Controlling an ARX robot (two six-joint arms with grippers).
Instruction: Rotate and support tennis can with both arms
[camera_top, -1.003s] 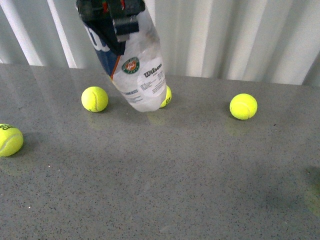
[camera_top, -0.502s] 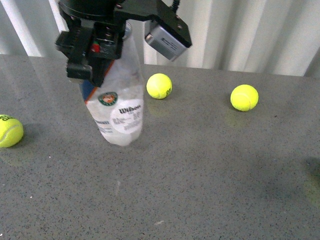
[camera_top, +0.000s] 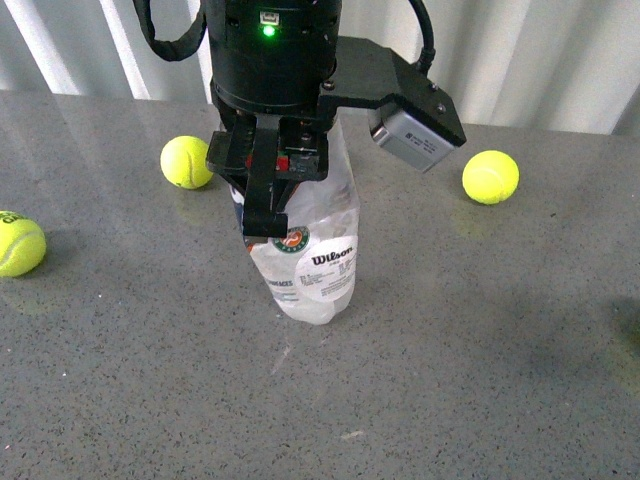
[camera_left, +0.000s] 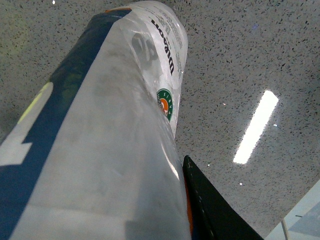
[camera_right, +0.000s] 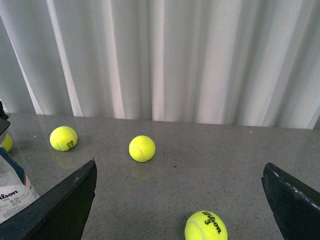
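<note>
The tennis can (camera_top: 312, 268), clear plastic with a navy label and Wilson print, hangs nearly upright in the middle of the front view. Its lower end sits at or just above the grey table (camera_top: 480, 360); I cannot tell if it touches. My left gripper (camera_top: 275, 190) is shut on its upper part from above. In the left wrist view the can (camera_left: 100, 140) fills the left half or so of the picture with one black finger (camera_left: 212, 210) pressed on its side. My right gripper (camera_right: 180, 167) is open over the table, with the can's edge (camera_right: 12, 192) just outside one finger (camera_right: 65, 205). It does not appear in the front view.
Yellow-green tennis balls lie loose on the table: one behind the can (camera_top: 187, 161), one far left (camera_top: 20, 243), one right (camera_top: 490, 176). A ball marked 3 (camera_right: 206, 226) lies between the right fingers. A white curtain (camera_top: 560, 60) closes the back.
The left arm has carried the can from the back of the table toward the camera and down, then rightward. The can has gone from leaning to nearly upright.
</note>
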